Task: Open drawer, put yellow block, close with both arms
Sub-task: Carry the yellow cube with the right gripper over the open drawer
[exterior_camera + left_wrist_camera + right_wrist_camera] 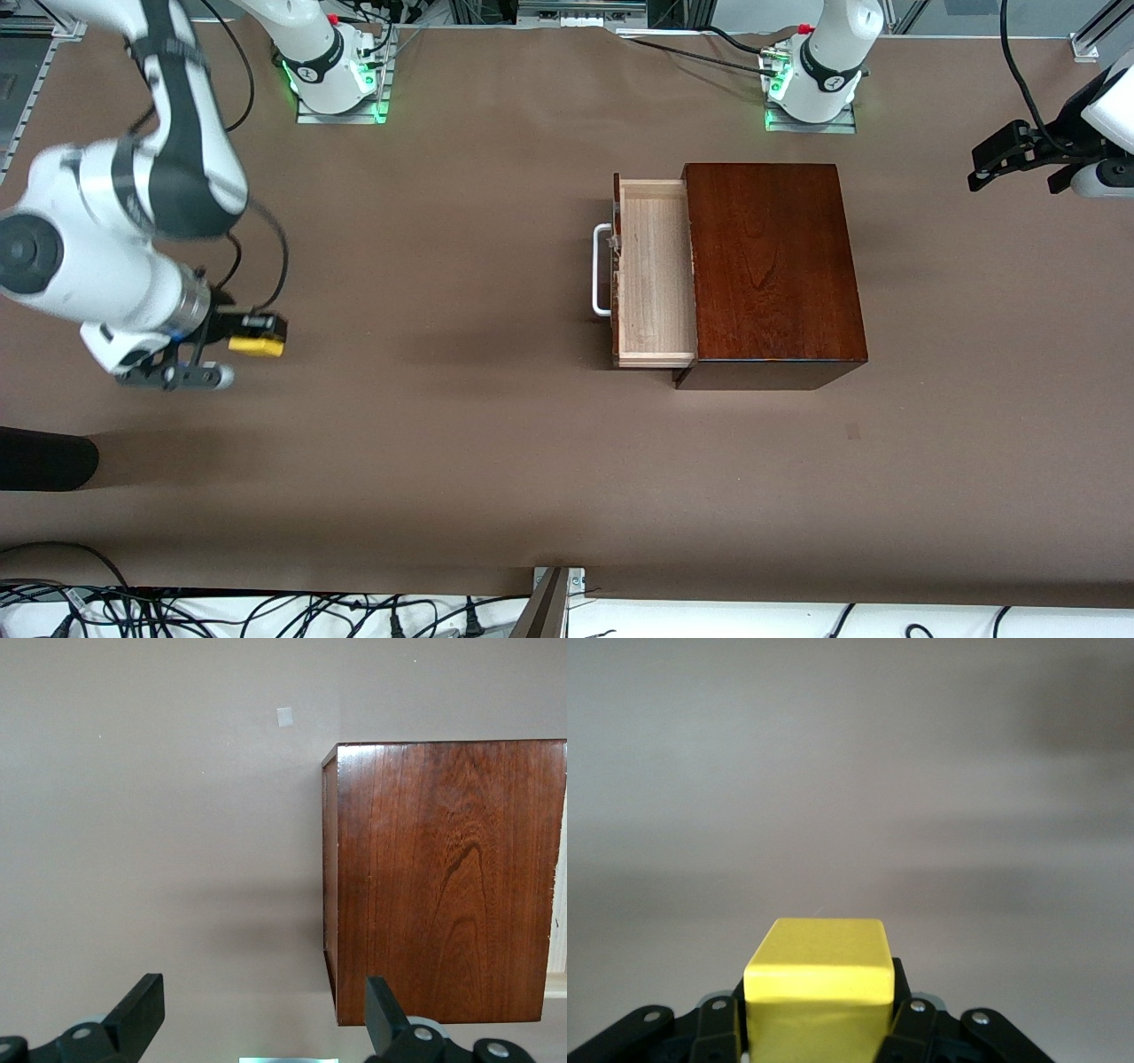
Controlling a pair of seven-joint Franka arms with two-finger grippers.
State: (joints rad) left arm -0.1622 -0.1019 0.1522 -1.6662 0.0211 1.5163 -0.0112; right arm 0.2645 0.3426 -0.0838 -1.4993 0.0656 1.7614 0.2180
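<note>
Drawer [654, 270] — pale tray standing pulled out of the mahogany box [772, 266], holding nothing; opening done, loading and two-arm closing remaining. Left gripper [1019, 167] — waiting, fingers spread, over the table's left-arm end. Right gripper [244, 341] — clamping the yellow block [257, 346], a bright plain-faced cube, well apart from the drawer.

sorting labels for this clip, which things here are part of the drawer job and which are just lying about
Part of the job:
- drawer, pulled open, tray bare
- yellow block, held in the shut right gripper
- left gripper, open, waiting above the table's end

Just lying about:
- cables along the table edge nearest the camera
- dark object at the right arm's end
</note>
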